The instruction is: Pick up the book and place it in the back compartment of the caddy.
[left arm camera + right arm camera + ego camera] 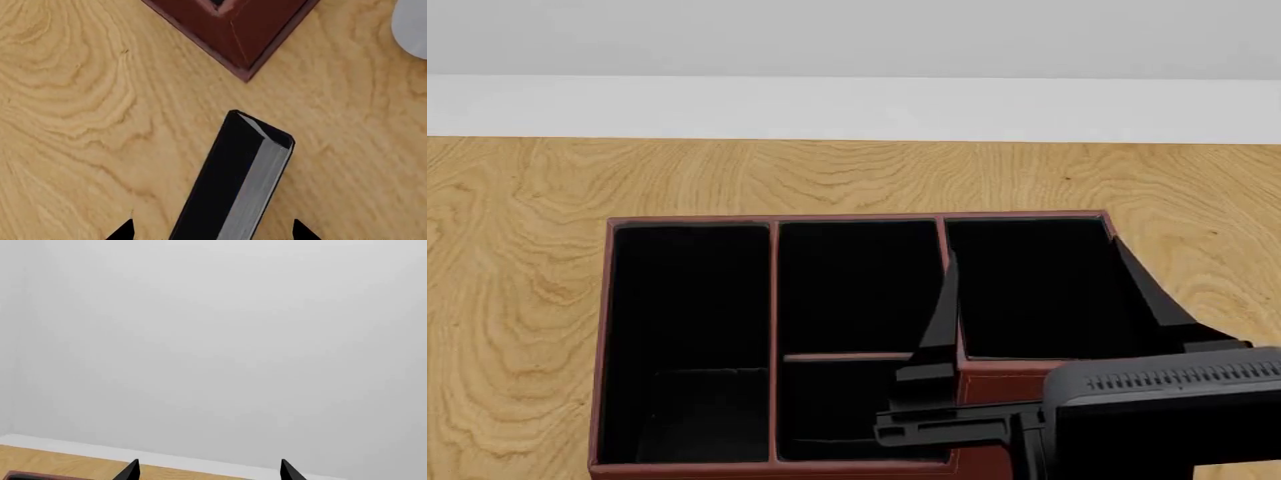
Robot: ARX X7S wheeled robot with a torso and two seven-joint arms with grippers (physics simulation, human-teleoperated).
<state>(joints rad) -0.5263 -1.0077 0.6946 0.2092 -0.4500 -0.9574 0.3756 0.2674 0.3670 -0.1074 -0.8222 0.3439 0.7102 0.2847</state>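
The book (233, 185) lies on the wooden worktop (87, 100) just off one corner of the caddy (243, 30), apart from it, between the left gripper (213, 231) tips, which are spread wide either side. The right gripper (208, 469) is spread wide too, holding nothing, up over the caddy's right side.

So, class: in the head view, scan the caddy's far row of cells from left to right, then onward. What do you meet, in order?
Wooden table → caddy wall → long left cell → middle cell → right cell → right gripper, reaching over that cell.
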